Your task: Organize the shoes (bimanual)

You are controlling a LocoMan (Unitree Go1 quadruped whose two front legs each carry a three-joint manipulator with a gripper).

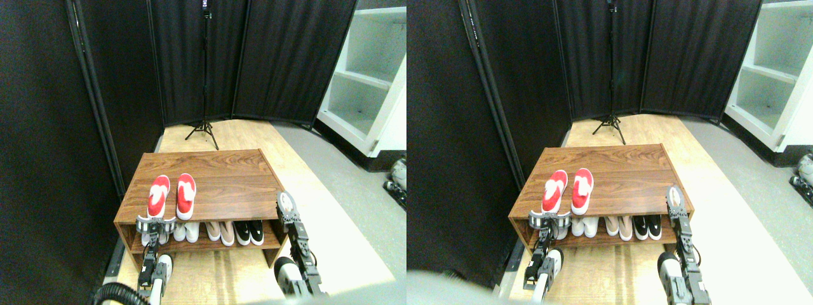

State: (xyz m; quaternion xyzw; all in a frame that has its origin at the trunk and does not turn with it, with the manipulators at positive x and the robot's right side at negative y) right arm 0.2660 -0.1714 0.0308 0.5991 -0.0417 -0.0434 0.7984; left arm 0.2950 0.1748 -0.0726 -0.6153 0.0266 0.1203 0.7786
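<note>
We see the two red shoes side by side on the left part of the shoe rack's wooden top (216, 168), the left shoe (158, 196) with its heel at the front edge and the right shoe (185, 194) just beside it. Our left pincer (155, 223) sits spread wide at the left shoe's heel, apparently around it, though we cannot tell if it grips. Our right pincer (286, 206) is raised at the rack's front right corner, holding nothing; its opening is unclear. The top's right half is bare. White, beige and black pairs (219, 231) fill the shelf below.
</note>
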